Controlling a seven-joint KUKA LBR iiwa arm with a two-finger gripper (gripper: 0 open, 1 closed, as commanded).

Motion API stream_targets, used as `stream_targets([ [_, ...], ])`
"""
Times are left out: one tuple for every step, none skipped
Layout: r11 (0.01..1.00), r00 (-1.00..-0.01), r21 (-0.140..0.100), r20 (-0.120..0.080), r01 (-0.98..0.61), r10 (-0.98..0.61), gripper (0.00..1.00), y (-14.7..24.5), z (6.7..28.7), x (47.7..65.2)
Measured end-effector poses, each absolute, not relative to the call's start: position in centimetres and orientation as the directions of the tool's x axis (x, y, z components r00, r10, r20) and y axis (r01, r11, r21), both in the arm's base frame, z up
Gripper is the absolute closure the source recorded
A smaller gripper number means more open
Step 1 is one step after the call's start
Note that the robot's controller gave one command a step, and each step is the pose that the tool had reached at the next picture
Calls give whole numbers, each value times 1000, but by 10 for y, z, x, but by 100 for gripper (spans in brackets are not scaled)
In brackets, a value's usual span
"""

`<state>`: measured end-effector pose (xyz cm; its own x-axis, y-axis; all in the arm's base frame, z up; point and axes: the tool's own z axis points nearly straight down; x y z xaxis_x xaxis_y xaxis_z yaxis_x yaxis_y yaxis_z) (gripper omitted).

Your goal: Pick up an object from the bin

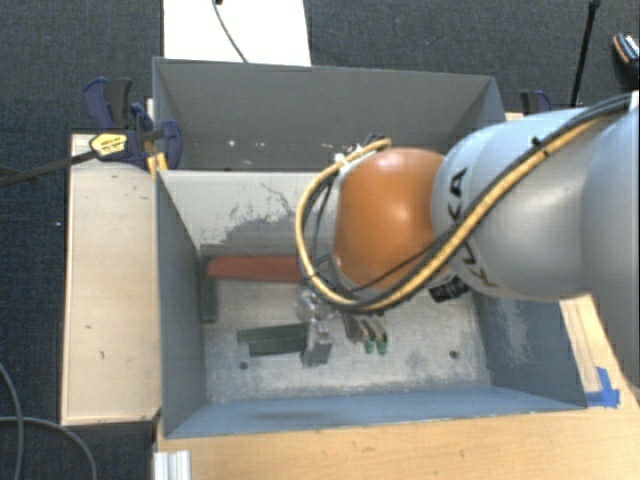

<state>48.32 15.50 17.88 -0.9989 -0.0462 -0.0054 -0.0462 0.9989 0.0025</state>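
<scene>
The arm (540, 218) is in from the right, its big orange cover (385, 228) hanging over the middle of the grey bin (320, 108), with black and yellow cables (310, 238) looped round it. Below that cover the claw (318, 346) sits low at the bin floor, a shade left of centre and toward the near wall.

Right at it lies a dark flat bar (268, 342), flat on the floor and running left to right. Its right end meets the claw, its left end points at the left wall. Is the claw open or closed? I cannot tell from here, since the cover and wrist hide too much. Nor can I tell whether it has any hold of that bar.

Further back, a reddish-brown bar (250, 267) lies across the floor near the back wall, its right end slipping under the cables. At its left end a small dark green block (208, 300) sits by the left wall, touching it or just beside it.

Just right of the claw, two little green-tipped pieces (375, 347) poke out beneath the cover. Part of the wrist or loose things? I cannot tell. The dark flat bar lies apart from the reddish-brown one, nearer the front.
</scene>
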Motion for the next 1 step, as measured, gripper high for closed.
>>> stream_targets([
  [999, -999, 2, -6, -48, -48, 100, 155, 181, 484],
])
